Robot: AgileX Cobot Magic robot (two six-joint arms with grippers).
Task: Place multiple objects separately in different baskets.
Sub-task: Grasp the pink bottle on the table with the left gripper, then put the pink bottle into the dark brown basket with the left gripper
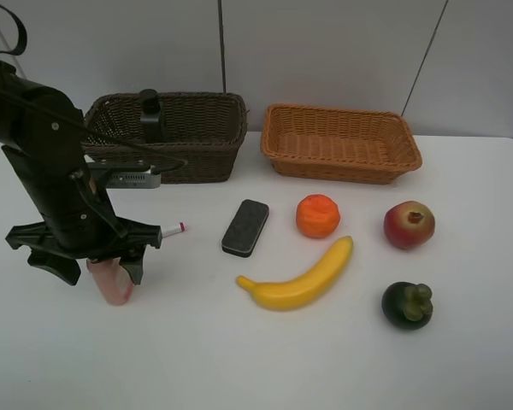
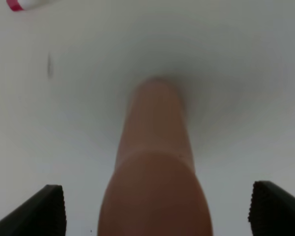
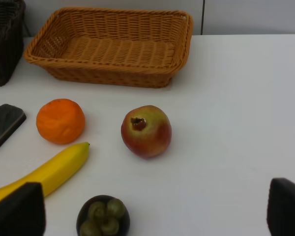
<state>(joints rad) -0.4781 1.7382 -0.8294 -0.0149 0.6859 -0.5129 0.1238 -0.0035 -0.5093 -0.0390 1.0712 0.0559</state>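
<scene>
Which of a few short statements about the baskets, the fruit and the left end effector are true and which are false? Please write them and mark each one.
1. The black pump bottle stands inside the dark brown basket. True.
2. The red apple lies in the orange-tan basket. False: it lies on the table, and that basket holds nothing.
3. The left end effector is open, with the pink bottle between its jaws. True.
4. The yellow banana touches the orange. False: a gap of table separates them.
5. The white marker pen is in the dark brown basket. False: it lies on the table, outside both baskets.
</scene>
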